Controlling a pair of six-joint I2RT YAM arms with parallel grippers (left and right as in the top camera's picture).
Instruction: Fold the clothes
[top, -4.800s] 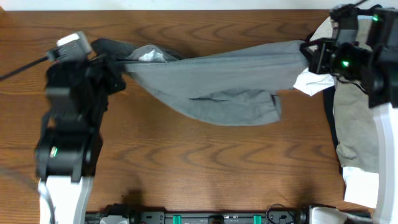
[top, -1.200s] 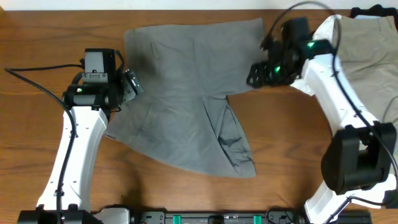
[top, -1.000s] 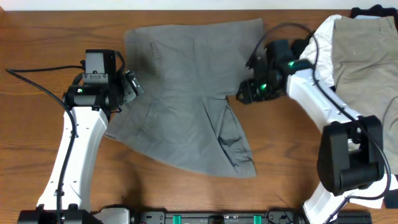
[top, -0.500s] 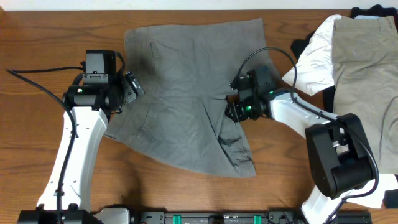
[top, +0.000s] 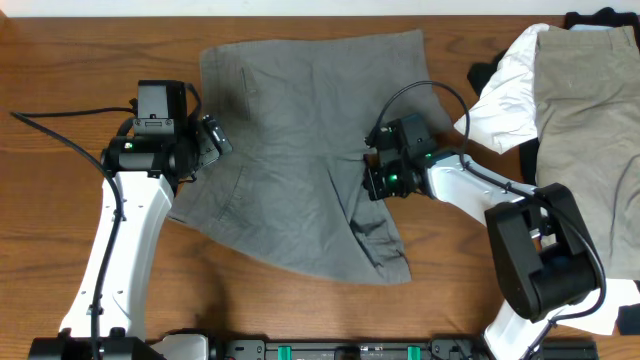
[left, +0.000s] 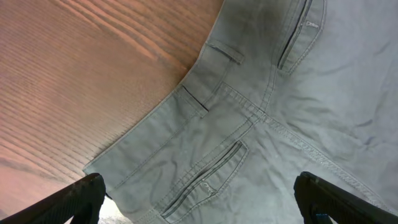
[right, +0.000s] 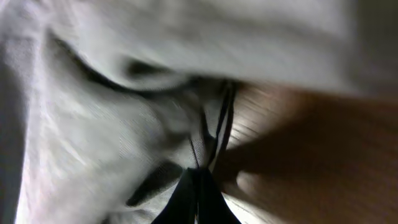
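Across the middle of a wooden table (top: 470, 300), seen from overhead, a pair of grey shorts (top: 300, 130) lies spread out nearly flat, with its waistband to the left and its legs reaching right and downward. The left gripper (top: 208, 142) sits over the left edge of the shorts, by the waistband. The right gripper (top: 372, 183) is down at the inner edge of the shorts, where the two legs part. To the right of the shorts, almost touching them, lies a heap of other clothes: a white piece (top: 505, 100) nearest the shorts, khaki trousers (top: 585, 120) over it, and a black piece (top: 600, 18) at the far corner.

From the left wrist camera, the shorts fill most of the picture, showing the waistband, belt loops and two slit pockets, with bare wood beyond their upper left edge. Two dark fingertips (left: 81, 199) stand at the bottom corners, spread wide apart, with nothing held between them.

From the right wrist camera, the picture is blurred. The dark fingertips (right: 199, 193) are pressed together right at a folded edge of the shorts, with wood to the right of that edge. Whether any cloth is caught between them is unclear.
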